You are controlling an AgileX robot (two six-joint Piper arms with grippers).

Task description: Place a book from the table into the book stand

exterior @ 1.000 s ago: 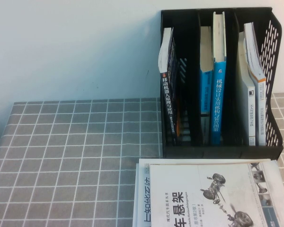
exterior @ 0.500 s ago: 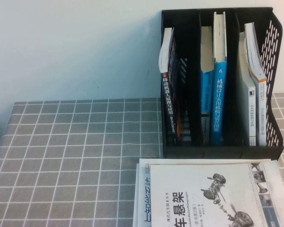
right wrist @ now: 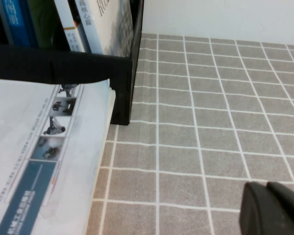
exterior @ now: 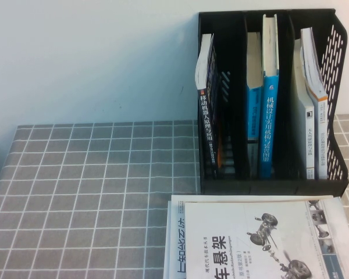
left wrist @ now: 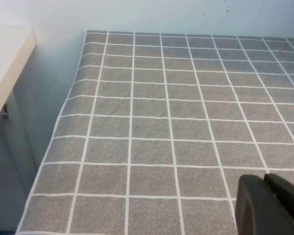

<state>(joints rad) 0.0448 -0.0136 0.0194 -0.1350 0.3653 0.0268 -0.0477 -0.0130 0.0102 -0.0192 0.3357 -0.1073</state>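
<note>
The book (exterior: 269,110), tall with a blue spine and white Chinese title, stands upright in the middle compartment of the black book stand (exterior: 335,87) at the back right of the grid-cloth table (exterior: 93,186). The stand's front wall also shows in the right wrist view (right wrist: 63,68). Neither gripper shows in the high view. My left gripper (left wrist: 264,178) hangs shut and empty over bare cloth near the table's left edge. My right gripper (right wrist: 267,186) hangs shut and empty over the cloth, beside the stand's right side.
A white book with a car-chassis picture (exterior: 262,244) lies on a stack in front of the stand, also in the right wrist view (right wrist: 39,161). A thinner blue book (exterior: 253,104), a dark book (exterior: 206,99) and white books (exterior: 311,116) stand in the rack. A pale counter (left wrist: 5,68) lies beyond the table's left edge.
</note>
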